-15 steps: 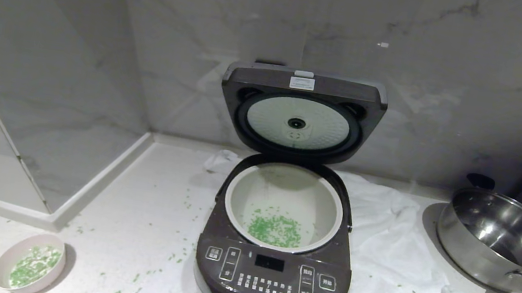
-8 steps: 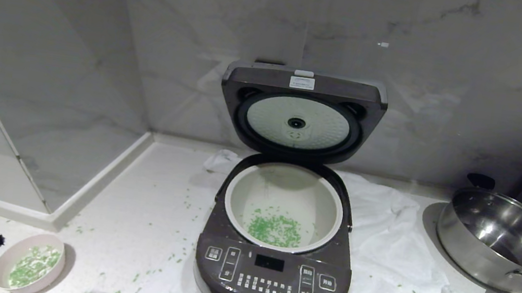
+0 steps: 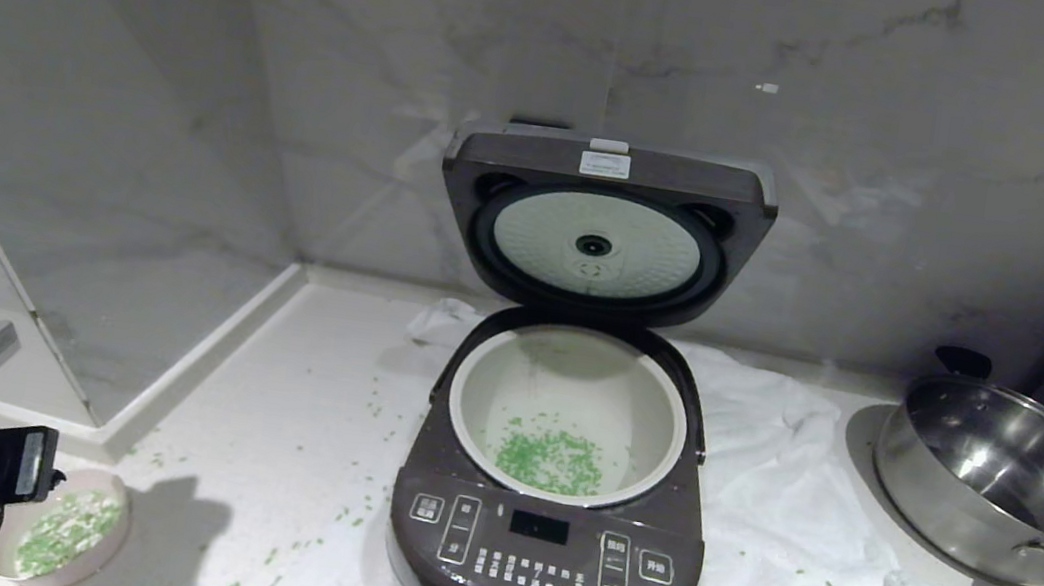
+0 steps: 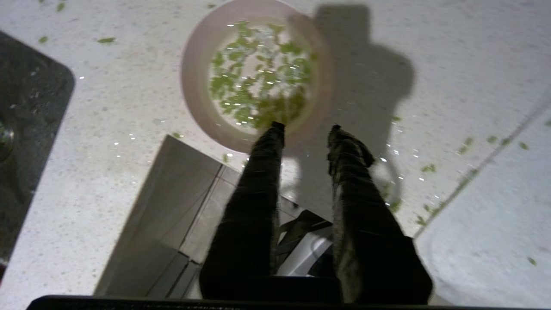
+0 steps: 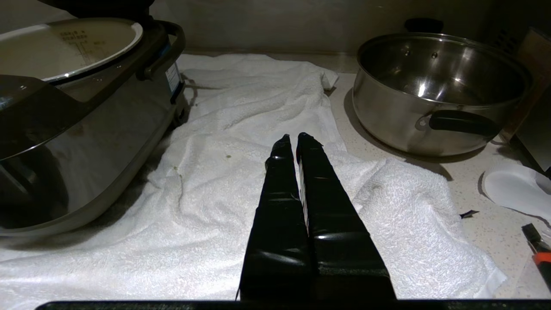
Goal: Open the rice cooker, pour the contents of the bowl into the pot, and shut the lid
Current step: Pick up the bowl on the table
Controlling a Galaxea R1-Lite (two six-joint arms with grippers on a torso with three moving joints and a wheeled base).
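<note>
The left gripper (image 4: 304,127) is positioned above the bowl (image 4: 196,97), fingers parted, nothing held; the contents (image 4: 258,77) lie just beyond the fingertips. The rice cooker (image 3: 546,548) stands well to its right, lid (image 3: 603,228) raised. The right gripper (image 5: 292,137) is closed, empty, over the towel (image 5: 241,107).

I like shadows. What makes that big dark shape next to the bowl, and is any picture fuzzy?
In the left wrist view, the left tool casts that shadow on the counter beside the bowl; its fingers look smeared. In the head view the steel pan shows bright glare.
</note>
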